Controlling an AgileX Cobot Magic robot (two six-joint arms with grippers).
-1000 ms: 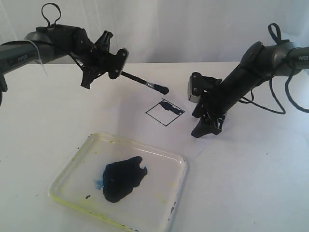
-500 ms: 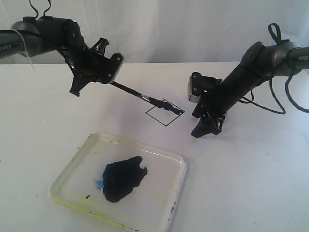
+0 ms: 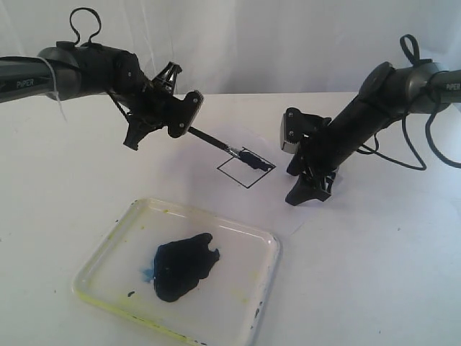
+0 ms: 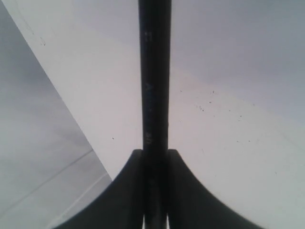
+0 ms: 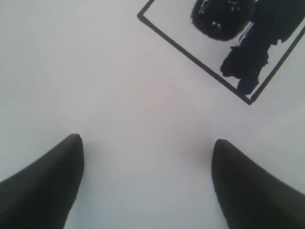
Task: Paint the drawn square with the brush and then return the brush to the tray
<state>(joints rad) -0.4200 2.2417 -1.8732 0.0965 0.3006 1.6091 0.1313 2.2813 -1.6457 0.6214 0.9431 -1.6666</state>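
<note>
Holding the brush by its handle, the left gripper hung over the white table in the exterior view, with its fingers closed narrow on the thin handle. The brush sloped down to the right. Its dark tip lay on the far side of the drawn square, where a dark stroke was already painted; the near part of the square was blank. The right gripper pointed down just beside the square on the right, its fingers spread wide and nothing between them. The tray stood near the front, well apart from the square, with a dark paint puddle in its middle.

In the left wrist view the two fingers pressed on the handle from both sides, and the handle ran straight away from them over the white surface.

In the right wrist view the fingers stood wide apart over bare paper. Two corners of the square were seen beyond them, and inside the outline were blue-black paint and the round dark end of the brush.
</note>
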